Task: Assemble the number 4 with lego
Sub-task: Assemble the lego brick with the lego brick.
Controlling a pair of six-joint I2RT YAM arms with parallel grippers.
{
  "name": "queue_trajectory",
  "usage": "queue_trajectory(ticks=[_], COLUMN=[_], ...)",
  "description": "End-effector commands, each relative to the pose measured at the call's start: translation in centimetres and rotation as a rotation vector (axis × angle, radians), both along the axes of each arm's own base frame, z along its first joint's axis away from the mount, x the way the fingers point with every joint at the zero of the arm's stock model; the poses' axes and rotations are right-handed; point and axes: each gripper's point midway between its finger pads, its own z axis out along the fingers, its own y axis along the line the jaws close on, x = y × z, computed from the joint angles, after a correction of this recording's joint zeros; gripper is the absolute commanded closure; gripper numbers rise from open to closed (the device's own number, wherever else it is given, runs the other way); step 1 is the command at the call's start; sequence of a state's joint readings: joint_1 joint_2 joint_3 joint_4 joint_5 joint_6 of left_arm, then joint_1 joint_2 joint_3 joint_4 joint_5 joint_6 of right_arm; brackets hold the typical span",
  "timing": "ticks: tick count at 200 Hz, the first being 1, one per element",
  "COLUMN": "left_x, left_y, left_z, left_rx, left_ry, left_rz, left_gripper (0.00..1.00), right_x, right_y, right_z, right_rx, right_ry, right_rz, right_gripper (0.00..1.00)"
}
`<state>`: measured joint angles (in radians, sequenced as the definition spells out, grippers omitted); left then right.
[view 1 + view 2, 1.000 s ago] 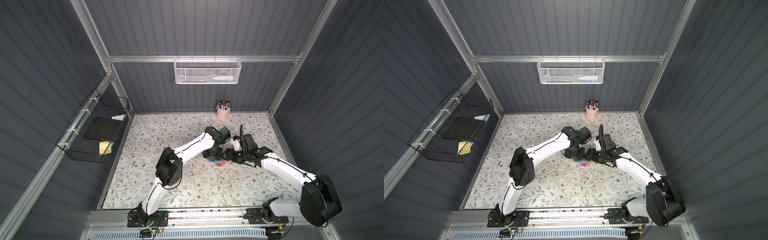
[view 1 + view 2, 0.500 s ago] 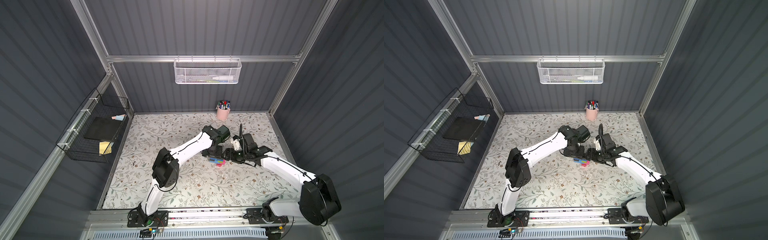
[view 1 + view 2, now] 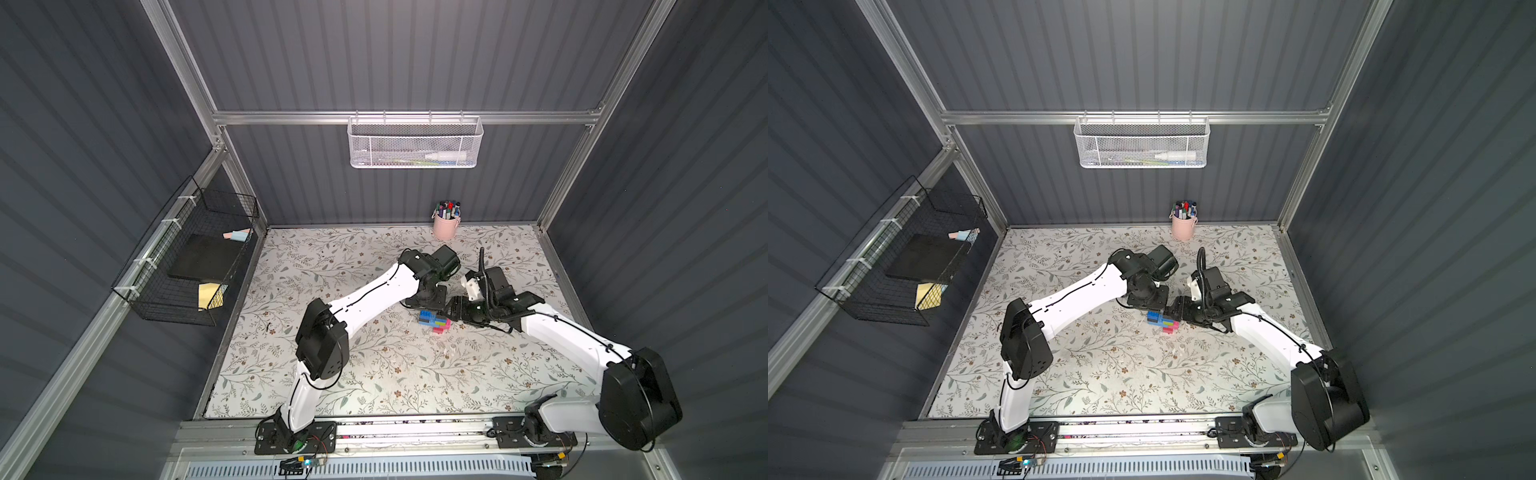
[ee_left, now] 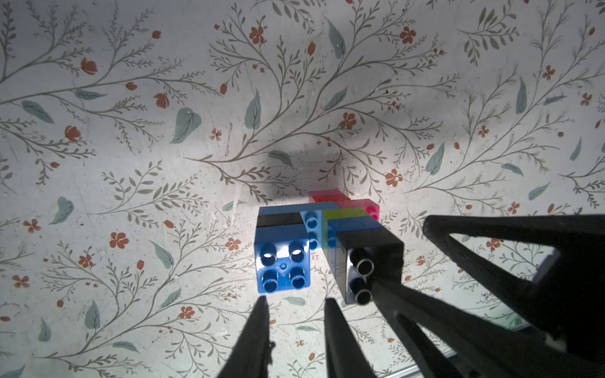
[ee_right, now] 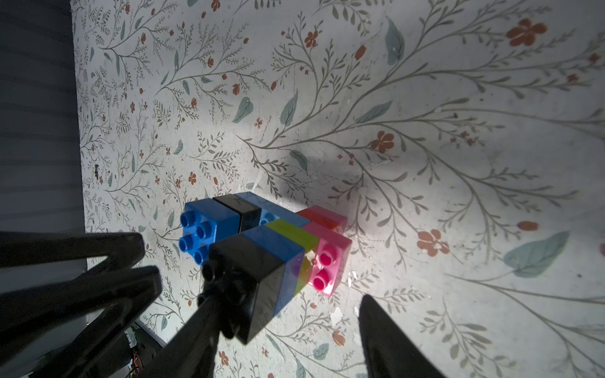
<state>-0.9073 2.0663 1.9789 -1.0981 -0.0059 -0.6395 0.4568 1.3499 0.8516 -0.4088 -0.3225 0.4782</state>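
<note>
Right hand [image 5: 288, 294], jaws apart, touches the glossy studded number 4 [image 5: 281, 239].

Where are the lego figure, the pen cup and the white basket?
lego figure [image 3: 426, 316], in a top view, blue brick
pen cup [image 3: 444, 230], in a top view, pink wall
white basket [image 3: 415, 145], in a top view, front mesh

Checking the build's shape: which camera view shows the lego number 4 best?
The right wrist view: the number 4 is large and close, with brick colours and studs distinct. The left wrist view shows it end-on, foreshortened. In both top views it is a tiny coloured patch.
</note>
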Motion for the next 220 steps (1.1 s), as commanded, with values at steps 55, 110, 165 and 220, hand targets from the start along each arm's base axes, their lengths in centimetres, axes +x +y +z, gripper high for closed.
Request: queue_trajectory(ticks=[55,110,165,220], left_x=[-0.3,-1.0,-1.0,0.0], left_y=[0.4,0.4,0.1,-0.3], left_z=[-2.9,-5.8,-4.9,-2.0], left_rx=[0.057,0.096,0.070,0.023], left_ry=[0.046,0.111,0.105,0.032], left_rz=[-0.021,-0.050,-0.046,-0.028], left_gripper=[0.84,0.88,0.85,0.65], right_x=[-4.8,-5.0,-5.1,-5.1], right_y=[-4.2,-4.3,-4.4,-4.4], right_z=[-6.2,-6.5,-6.6,-6.5], right_rx=[-0.232,-0.236,-0.238,-0.237], right_ry=[0.234,0.242,0.248,0.243], right_rz=[-0.016,-0.021,-0.023,-0.021], right_gripper=[0.34,0.34,0.34,0.34])
